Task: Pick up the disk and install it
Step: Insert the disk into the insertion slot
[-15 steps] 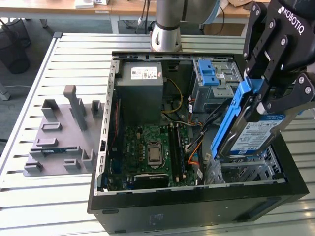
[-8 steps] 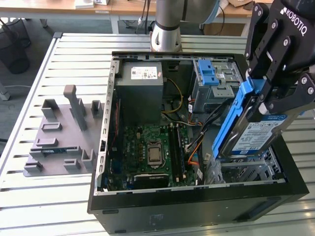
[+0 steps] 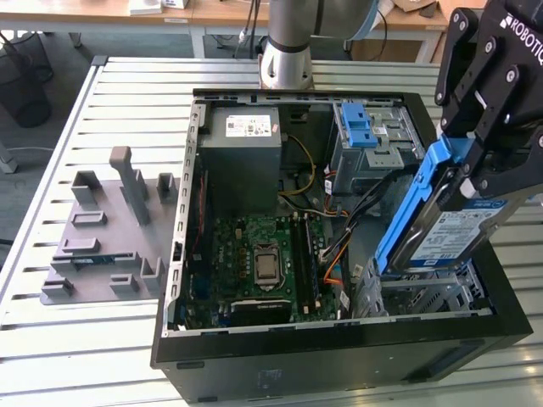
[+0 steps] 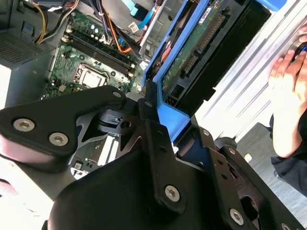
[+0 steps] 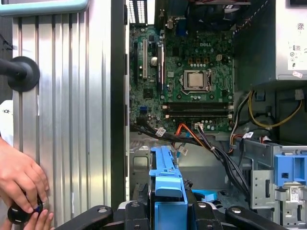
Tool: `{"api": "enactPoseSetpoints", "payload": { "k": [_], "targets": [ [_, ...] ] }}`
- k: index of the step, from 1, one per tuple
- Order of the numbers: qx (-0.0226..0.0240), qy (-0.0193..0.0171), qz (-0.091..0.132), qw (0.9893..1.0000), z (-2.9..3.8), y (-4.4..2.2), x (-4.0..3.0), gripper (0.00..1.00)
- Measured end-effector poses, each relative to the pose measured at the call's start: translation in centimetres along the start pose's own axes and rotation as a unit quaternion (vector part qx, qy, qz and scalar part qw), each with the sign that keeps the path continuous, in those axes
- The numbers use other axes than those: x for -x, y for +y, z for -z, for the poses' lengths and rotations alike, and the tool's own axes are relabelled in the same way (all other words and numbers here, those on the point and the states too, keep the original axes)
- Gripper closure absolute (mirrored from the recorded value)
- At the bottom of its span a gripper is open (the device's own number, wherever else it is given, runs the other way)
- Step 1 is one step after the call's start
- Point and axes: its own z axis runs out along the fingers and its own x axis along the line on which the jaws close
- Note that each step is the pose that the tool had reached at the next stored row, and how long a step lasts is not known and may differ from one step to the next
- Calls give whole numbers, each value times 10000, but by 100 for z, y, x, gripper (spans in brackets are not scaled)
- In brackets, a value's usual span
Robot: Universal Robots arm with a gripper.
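The disk (image 3: 462, 233) is a silver drive with a white-and-blue label in a blue carrier frame. It hangs tilted on edge over the metal drive cage (image 3: 424, 297) at the front corner of the open computer case (image 3: 339, 360), on the exterior view's right. My gripper (image 3: 471, 178) is shut on the disk's upper end. In the second wrist view the fingers (image 4: 151, 103) clamp the blue frame of the disk (image 4: 201, 48), whose circuit-board side shows. In the first wrist view the disk's blue frame edge (image 5: 168, 187) sits between the pads of the gripper (image 5: 168, 213).
Inside the case lie the motherboard (image 3: 263, 254), a grey power supply box (image 3: 242, 144), cable bundles (image 3: 339, 212) and a tall blue latch piece (image 3: 361, 127). A grey fixture plate (image 3: 102, 229) lies beside the case. A person's hand (image 5: 19, 177) rests on the slatted table (image 5: 62, 96).
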Motion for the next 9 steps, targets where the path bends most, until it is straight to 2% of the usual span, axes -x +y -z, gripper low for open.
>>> {"api": "enactPoseSetpoints", "payload": {
  "k": [3, 9],
  "targets": [
    [0, -1, 0, 10000, -17, -45, 2, 64],
    [0, -1, 2, 10000, -71, -76, 31, 64]
  ]
}}
